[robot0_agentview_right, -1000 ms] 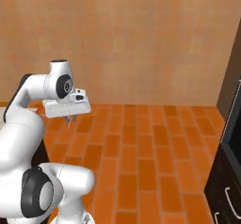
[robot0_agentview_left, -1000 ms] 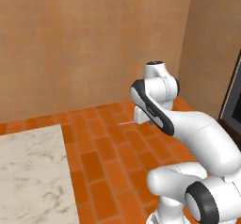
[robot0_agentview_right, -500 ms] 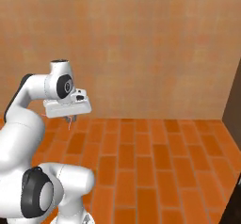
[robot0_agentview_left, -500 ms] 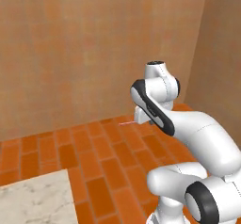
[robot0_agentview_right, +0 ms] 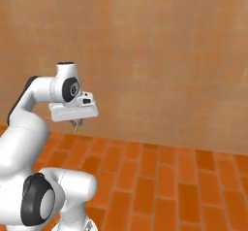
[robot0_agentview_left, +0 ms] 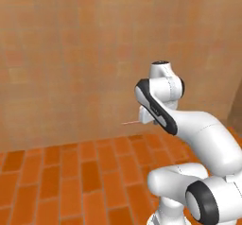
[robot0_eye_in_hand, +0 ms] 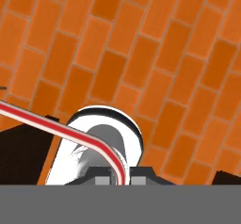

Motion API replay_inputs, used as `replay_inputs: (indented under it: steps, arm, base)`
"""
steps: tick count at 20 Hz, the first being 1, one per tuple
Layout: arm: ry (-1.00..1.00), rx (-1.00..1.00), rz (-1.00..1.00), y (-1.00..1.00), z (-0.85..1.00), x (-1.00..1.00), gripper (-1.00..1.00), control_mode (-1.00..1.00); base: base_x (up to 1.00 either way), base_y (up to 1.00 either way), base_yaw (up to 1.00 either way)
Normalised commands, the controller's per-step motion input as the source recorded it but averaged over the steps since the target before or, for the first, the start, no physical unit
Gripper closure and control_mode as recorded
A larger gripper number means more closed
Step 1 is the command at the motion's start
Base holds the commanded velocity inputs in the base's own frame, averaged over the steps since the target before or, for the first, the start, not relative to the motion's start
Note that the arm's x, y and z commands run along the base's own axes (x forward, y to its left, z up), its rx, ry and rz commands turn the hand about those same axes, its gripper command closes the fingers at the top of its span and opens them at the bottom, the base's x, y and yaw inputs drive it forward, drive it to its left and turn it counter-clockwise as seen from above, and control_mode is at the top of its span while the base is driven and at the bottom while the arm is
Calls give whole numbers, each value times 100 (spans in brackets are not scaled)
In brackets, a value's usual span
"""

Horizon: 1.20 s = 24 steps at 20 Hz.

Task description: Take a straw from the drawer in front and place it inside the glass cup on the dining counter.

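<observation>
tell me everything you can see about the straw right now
The straw is very thin, pink-red with pale edges, and looks like smooth plastic. In the hand view it rises from between the tips of the gripper, which is shut on it, bends sharply just above them, then runs long and straight off the left edge. In the left base view it shows as a thin, nearly level line sticking out left of the hand, above the orange brick floor, touching nothing else.

An orange-red brick-patterned floor (robot0_agentview_left: 71, 181) is stretching up to a tan plaster wall (robot0_agentview_right: 160, 55), with the robot's white base (robot0_agentview_right: 63, 196) sitting directly on it.
</observation>
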Motion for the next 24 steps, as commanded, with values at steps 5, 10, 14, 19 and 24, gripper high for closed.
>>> replay_inputs:
  steps: [5, 10, 14, 19, 24]
  arm:
    - [0, 0, 0, 0, 0, 0, 100, 100]
    - [0, 0, 0, 0, 0, 0, 100, 100]
    - [0, 0, 0, 0, 0, 0, 100, 100]
    - [0, 0, 0, 0, 0, 0, 100, 100]
    - [0, 0, 0, 0, 0, 0, 100, 100]
  base:
    - [100, -3, 67]
    - [100, -4, 77]
    - [100, -3, 79]
    - [100, 0, 79]
    - [100, 0, 79]
